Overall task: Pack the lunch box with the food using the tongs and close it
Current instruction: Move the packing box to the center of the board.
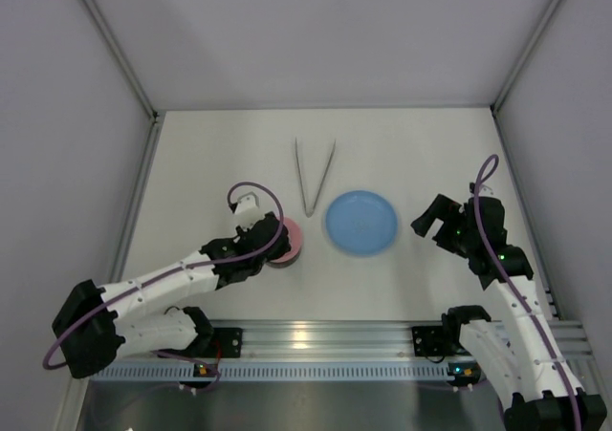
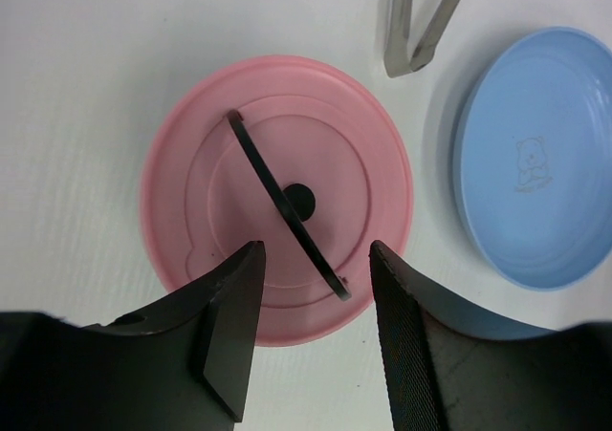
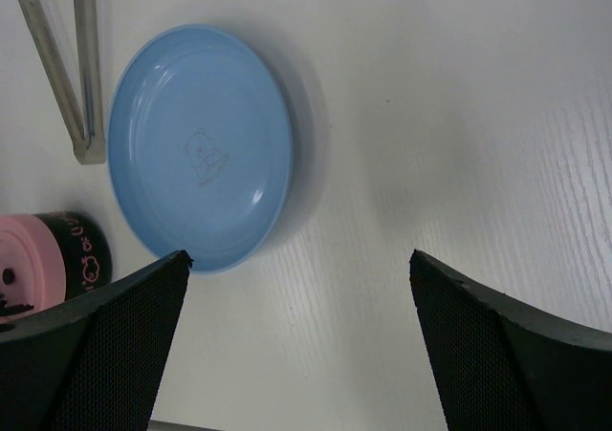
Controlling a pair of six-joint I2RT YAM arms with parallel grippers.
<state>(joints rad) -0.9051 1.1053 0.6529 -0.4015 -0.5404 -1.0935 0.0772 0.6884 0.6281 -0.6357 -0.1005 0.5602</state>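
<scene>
1. Your left hand (image 2: 316, 259) hangs spread over the lunch box (image 1: 293, 241), its fingers either side of the black strap (image 2: 277, 202) and pinching nothing.
2. The pink lid (image 2: 191, 163) sits on the box.
3. The tongs (image 2: 402, 49) lie on the bench (image 1: 210, 163) behind the box.
4. The blue plate (image 1: 361, 223) sits just right of the box.
5. Your right hand (image 3: 298, 259), spread wide, hovers beyond the plate, well away from the box.

Pink lid (image 2: 210, 163), blue plate (image 2: 535, 116), silver tongs (image 2: 400, 30).

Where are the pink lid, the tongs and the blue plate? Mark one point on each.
pink lid (image 2: 196, 178), left wrist view, bare top surface, left half.
tongs (image 1: 308, 206), top external view, near the joined end.
blue plate (image 3: 234, 106), right wrist view, bare inner floor.
</scene>
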